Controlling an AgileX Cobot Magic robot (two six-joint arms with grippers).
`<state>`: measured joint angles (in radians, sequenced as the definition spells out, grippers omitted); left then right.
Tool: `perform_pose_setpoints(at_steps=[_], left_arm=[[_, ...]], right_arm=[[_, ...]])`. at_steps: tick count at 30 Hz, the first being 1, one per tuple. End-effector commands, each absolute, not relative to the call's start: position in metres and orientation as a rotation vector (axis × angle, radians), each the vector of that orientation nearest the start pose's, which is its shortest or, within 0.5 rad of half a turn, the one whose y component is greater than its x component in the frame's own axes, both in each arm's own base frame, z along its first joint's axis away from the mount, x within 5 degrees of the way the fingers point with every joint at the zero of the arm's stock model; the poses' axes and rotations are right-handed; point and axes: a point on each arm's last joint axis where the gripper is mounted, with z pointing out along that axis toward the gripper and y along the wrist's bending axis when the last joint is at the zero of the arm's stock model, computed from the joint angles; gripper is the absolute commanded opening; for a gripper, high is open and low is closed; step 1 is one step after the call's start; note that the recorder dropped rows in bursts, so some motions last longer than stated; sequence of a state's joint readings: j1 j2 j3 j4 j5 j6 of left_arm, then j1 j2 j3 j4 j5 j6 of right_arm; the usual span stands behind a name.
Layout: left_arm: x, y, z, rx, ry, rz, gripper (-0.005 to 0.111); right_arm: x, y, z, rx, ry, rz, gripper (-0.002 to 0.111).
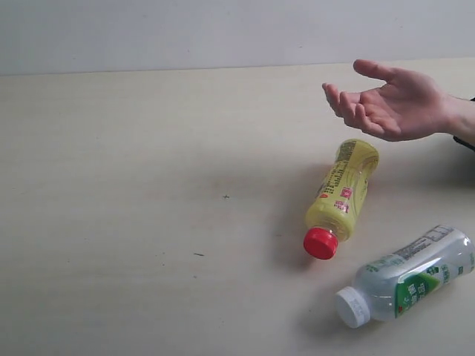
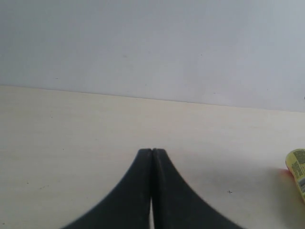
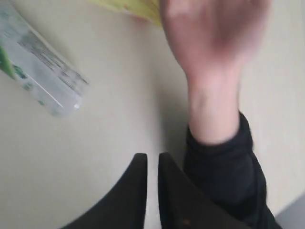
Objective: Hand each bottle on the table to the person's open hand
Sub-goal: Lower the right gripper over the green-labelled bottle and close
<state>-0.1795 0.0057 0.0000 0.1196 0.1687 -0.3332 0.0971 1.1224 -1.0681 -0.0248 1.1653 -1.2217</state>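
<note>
Two bottles lie on their sides on the table [image 1: 111,185]. The yellow bottle [image 1: 345,193] has a red cap pointing toward the front. The white-capped bottle [image 1: 412,278] with a green-white label lies at the front right. The person's open hand [image 1: 393,104] hovers palm up above the yellow bottle's far end, holding nothing. Neither gripper shows in the exterior view. My left gripper [image 2: 152,151] is shut and empty above bare table, with the yellow bottle [image 2: 298,171] at the frame's edge. My right gripper [image 3: 152,157] has a narrow empty gap, close beside the person's wrist; the hand [image 3: 214,33] is blurred.
The person's dark sleeve [image 3: 224,167] lies right beside my right fingers. The white-capped bottle [image 3: 40,71] and a sliver of the yellow bottle [image 3: 128,7] show beyond them. A pale wall [image 1: 223,30] backs the table's far edge.
</note>
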Motion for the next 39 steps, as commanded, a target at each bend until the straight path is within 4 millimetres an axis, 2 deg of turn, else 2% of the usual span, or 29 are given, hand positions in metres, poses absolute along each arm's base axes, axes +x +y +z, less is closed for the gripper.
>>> perform_pose_setpoints(at_steps=[1,3,5,8,11,14,16,21,26,30,35,39], left_arm=[[0.056,-0.008,0.198,-0.039,1.659,-0.275,0.0],[0.056,-0.008,0.198,-0.039,1.659,-0.275,0.0],[0.056,-0.008,0.198,-0.039,1.659,-0.275,0.0],[0.056,-0.008,0.198,-0.039,1.659,-0.275,0.0],[0.056,-0.008,0.198,-0.039,1.659,-0.275,0.0],[0.056,-0.008,0.198,-0.039,1.659,-0.275,0.0],[0.056,-0.008,0.198,-0.039,1.659,-0.275,0.0],[0.056,-0.008,0.198,-0.039,1.659,-0.275,0.0],[0.056,-0.008,0.198,-0.039,1.659,-0.275,0.0],[0.056,-0.008,0.198,-0.039,1.659,-0.275,0.0],[0.056,-0.008,0.198,-0.039,1.659,-0.275,0.0],[0.056,-0.008,0.198,-0.039,1.659,-0.275,0.0]], right_arm=[[0.187,0.045,0.311,-1.914,2.133,-0.189,0.015],[0.181,0.051,0.291,-2.014,2.11,-0.17,0.017],[0.176,0.056,0.274,-2.08,2.069,-0.185,0.025],[0.171,0.065,0.251,-2.125,1.989,-0.197,0.043],[0.172,0.072,0.238,-2.081,1.92,-0.234,0.065],[0.172,0.075,0.227,-2.053,1.866,-0.255,0.076],[0.169,0.073,0.221,-2.071,1.866,-0.263,0.077],[0.161,0.059,0.201,-2.237,1.81,-0.399,0.077],[0.163,0.062,0.197,-2.179,1.766,-0.407,0.077],[0.159,0.065,0.2,-2.039,1.84,-0.337,0.076],[0.148,0.061,0.183,-2.157,1.767,-0.334,0.081],[0.147,0.06,0.176,-2.139,1.715,-0.371,0.089]])
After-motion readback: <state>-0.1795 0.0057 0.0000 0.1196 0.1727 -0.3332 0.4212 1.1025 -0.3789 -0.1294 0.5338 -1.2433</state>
